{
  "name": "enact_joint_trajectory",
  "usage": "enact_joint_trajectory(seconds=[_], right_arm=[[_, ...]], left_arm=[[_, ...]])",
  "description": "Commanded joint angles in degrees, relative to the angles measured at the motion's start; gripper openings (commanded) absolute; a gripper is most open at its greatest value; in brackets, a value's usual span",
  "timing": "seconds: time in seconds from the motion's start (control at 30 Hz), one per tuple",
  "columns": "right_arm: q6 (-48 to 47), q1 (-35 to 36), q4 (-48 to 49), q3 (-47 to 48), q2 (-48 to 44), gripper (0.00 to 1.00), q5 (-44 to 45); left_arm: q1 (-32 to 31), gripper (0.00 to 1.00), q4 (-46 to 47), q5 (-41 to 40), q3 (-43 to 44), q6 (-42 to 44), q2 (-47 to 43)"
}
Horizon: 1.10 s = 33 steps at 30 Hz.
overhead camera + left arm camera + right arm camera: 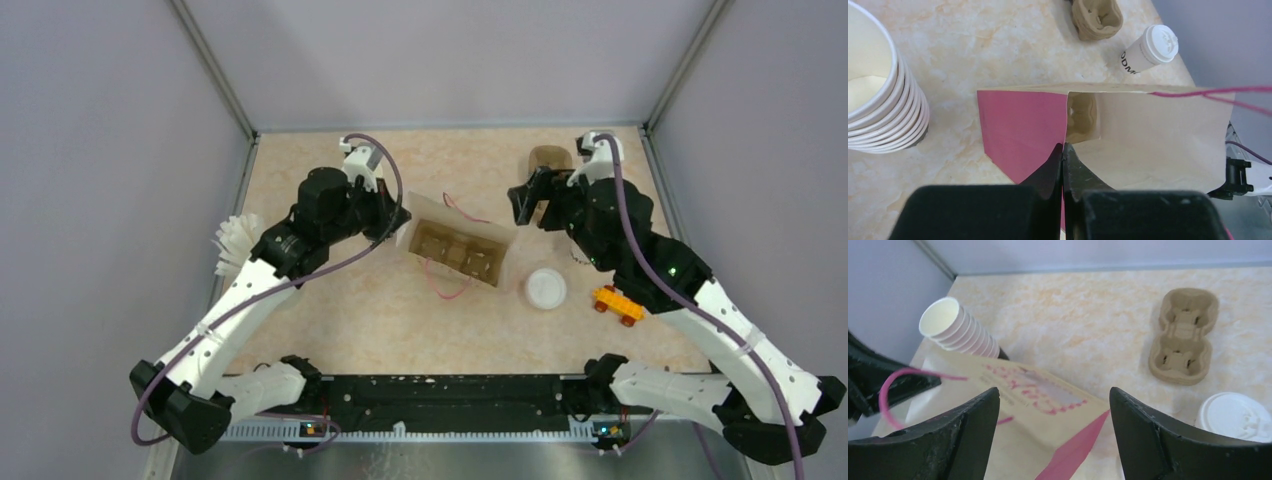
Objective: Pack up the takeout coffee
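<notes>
Two tools split the work: the left tool is clamped tight on the paper bag rim, seemingly to hold its mouth open, while the right tool gapes wide and empty. The takeout coffee stands upright on the surface near the bag, not yet packed.

In the left wrist view only a few letters show on the small white lidded paper coffee cup; the rest curve out of sight. The stack of lidless white paper cups runs off the left edge, the brown moulded cardboard cup carrier off the top. The left gripper covers the near edge of the tan paper bag with a pink side. In the right wrist view the cup is clipped by the bottom corner, its body unseen, and the bag's pink print is too blurred to read
</notes>
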Motion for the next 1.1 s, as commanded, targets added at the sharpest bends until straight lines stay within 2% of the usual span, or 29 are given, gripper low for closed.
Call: enact_joint_trajectory(seconds=[0.0, 0.17, 0.37, 0.5, 0.67, 0.87, 1.07], right_arm=[[-2.21, -5.52, -3.94, 4.86, 1.50, 0.80, 7.61], [-2.01, -22.17, -6.99, 5.09, 6.29, 0.81, -1.63], [-3.46, -35.54, -11.68, 2.47, 14.50, 0.87, -7.26], [-5.93, -39.49, -13.39, 1.87, 19.64, 0.89, -8.92], [-9.15, -44.33, -16.63, 2.86, 25.67, 0.87, -15.63], [-12.82, -45.57, -19.86, 3.86, 27.66, 0.88, -15.83], [-15.06, -45.91, -18.87, 1.91, 27.89, 0.90, -14.72]], left_arm=[[0.04, 0.00, 8.21, 2.41, -1.48, 2.30, -4.11], [-0.02, 0.00, 10.79, 2.44, -5.73, 2.60, -7.88], [-0.08, 0.00, 11.34, 2.25, -10.83, 1.94, -12.42], [-0.09, 0.00, 9.35, 2.08, -11.56, 3.24, -14.64], [-0.09, 0.00, 7.14, 2.42, -11.41, 4.78, -16.30], [-0.08, 0.00, 5.30, 2.79, -11.97, 4.90, -18.31], [-0.11, 0.00, 4.34, 2.95, -12.76, 4.63, -19.75]])
